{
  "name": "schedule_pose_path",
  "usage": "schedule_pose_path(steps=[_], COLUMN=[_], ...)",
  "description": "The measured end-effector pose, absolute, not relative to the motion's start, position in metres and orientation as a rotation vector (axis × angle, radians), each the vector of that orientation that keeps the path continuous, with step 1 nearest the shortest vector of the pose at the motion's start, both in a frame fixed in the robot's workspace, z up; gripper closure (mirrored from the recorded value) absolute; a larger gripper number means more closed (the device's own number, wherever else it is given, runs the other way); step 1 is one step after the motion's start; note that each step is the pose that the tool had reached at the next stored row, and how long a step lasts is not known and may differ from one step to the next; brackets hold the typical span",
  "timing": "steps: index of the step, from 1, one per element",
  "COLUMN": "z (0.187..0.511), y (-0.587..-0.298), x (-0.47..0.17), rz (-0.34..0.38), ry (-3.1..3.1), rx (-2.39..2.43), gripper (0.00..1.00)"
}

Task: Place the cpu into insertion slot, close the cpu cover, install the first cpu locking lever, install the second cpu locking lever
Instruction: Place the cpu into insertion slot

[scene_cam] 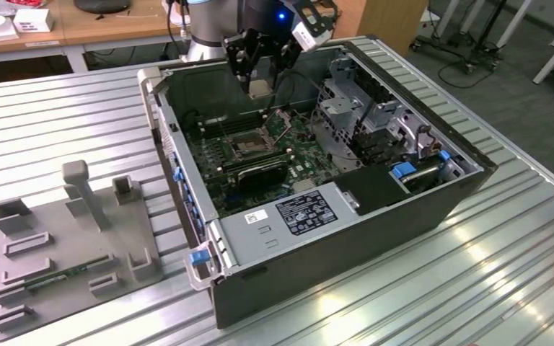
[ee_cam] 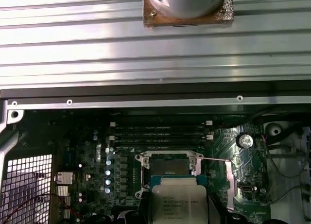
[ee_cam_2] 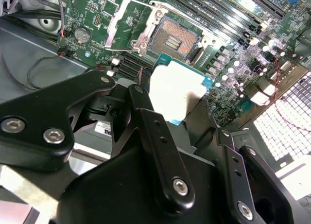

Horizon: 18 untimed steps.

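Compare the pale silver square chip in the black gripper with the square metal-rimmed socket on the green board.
The pale silver square cpu has a plain light top, while the square metal-rimmed insertion slot has a dark centre. The cpu is held above the board in the black gripper. The insertion slot sits fixed on the green motherboard, empty and uncovered. Both are square and look close in outline.

I have the gripper (ee_cam_2: pixel 170 105) pinching the cpu (ee_cam_2: pixel 177 85) between its black fingers, the chip's pale face brightly lit. The insertion slot (ee_cam_2: pixel 176 39) lies just past the chip, its dark centre bare inside the silvery rim. The cpu cover (ee_cam_2: pixel 115 20) is swung open off one side of the slot. Long memory slots (ee_cam_2: pixel 228 12) run along the two sides next to that one. A coin battery (ee_cam_2: pixel 81 35) sits beyond the cover, farther from the slot.
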State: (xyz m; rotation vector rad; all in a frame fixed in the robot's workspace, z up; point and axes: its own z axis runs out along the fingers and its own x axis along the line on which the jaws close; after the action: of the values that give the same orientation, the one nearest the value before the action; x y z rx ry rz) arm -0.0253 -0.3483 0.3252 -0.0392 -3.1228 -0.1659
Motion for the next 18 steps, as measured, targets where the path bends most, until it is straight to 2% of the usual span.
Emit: schedule_pose_path(steps=[18], z=[0.3216], y=[-0.3483], x=[-0.0253], rz=[-0.128], ry=[-3.125], rx=[-0.039], gripper=[0.46])
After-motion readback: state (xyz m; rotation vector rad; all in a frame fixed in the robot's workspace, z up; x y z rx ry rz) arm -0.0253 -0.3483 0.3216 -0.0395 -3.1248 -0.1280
